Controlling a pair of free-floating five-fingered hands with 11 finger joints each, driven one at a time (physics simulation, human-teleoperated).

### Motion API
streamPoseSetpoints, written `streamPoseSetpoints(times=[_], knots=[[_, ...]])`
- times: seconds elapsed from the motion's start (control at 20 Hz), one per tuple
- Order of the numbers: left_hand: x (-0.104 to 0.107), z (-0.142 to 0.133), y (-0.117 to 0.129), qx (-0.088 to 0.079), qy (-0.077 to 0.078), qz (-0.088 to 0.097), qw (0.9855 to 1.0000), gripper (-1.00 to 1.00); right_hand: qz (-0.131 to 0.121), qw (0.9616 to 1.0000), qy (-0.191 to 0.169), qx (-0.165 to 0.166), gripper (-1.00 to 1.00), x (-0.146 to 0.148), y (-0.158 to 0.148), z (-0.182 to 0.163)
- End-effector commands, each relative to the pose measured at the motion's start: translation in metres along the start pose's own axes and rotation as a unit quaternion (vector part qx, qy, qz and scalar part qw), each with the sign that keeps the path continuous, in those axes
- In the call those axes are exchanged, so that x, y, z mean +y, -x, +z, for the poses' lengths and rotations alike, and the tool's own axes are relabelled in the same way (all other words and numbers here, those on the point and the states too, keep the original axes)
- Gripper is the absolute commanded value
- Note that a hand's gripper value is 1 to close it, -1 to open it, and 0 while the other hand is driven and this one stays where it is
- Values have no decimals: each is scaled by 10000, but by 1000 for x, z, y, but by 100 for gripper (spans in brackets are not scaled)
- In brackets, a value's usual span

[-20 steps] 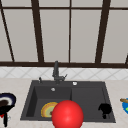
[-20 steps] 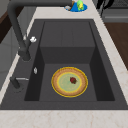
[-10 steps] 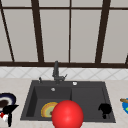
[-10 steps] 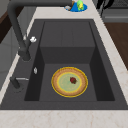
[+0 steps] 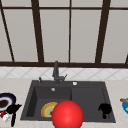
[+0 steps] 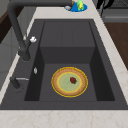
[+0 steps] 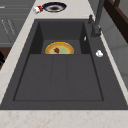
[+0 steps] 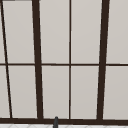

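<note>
At the desk's left end, the left robot hand (image 5: 13, 109), fingers loosely spread and holding nothing, should approach the small red-and-white object (image 5: 5, 116) squarely, beside the dark bowl (image 5: 6, 100).

You find no readable text, label, brand, number or sign anywhere here: not on the sink (image 5: 110, 117), the plates, the faucet or the window.
</note>
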Motion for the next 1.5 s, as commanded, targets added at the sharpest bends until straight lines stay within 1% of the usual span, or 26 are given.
streamPoseSetpoints(times=[0.0, 0.15, 0.3, 0.35, 0.5, 0.6, 0.7, 0.8, 0.9, 0.95, 1.1, 1.15, 1.25, 1.35, 1.45], knots=[[2, -13, -8, 323, 399, -30, 9987, -100, 0, 10000, 0, 0, 0, 0, 0, 0], [0, -22, -14, 400, 231, -25, 9989, -100, 0, 10000, 0, 0, 0, 0, 0, 0], [-2, -30, -19, 452, 149, -21, 9989, -100, 0, 10000, 0, 0, 0, 0, 0, 0], [-3, -33, -21, 450, 193, -23, 9988, -100, 0, 10000, 0, 0, 0, 0, 0, 0], [-4, -42, -27, 480, 228, -24, 9986, -100, 0, 10000, 0, 0, 0, 0, 0, 0], [-6, -49, -30, 491, 325, -29, 9983, -100, 0, 10000, 0, 0, 0, 0, 0, 0], [-8, -55, -33, 521, 348, -31, 9980, -100, 0, 10000, 0, 0, 0, 0, 0, 0], [-9, -61, -35, 553, 403, -35, 9977, -100, 0, 10000, 0, 0, 0, 0, 0, 0], [-10, -70, -38, 532, 522, -43, 9972, -100, 0, 10000, 0, 0, 0, 0, 0, 0], [-10, -75, -38, 523, 528, -43, 9972, -100, 0, 10000, 0, 0, 0, 0, 0, 0], [-11, -90, -41, 521, 531, -43, 9972, -100, 0, 10000, 0, 0, 0, 0, 0, 0], [-11, -96, -40, 528, 508, -41, 9973, -100, 0, 10000, 0, 0, 0, 0, 0, 0], [-12, -105, -40, 550, 426, -34, 9976, -100, 0, 10000, 0, 0, 0, 0, 0, 0], [-12, -116, -41, 565, 385, -31, 9977, -100, 0, 10000, 0, 0, 0, 0, 0, 0], [-14, -123, -40, 613, 284, -22, 9977, -100, 0, 10000, 0, 0, 0, 0, 0, 0]])
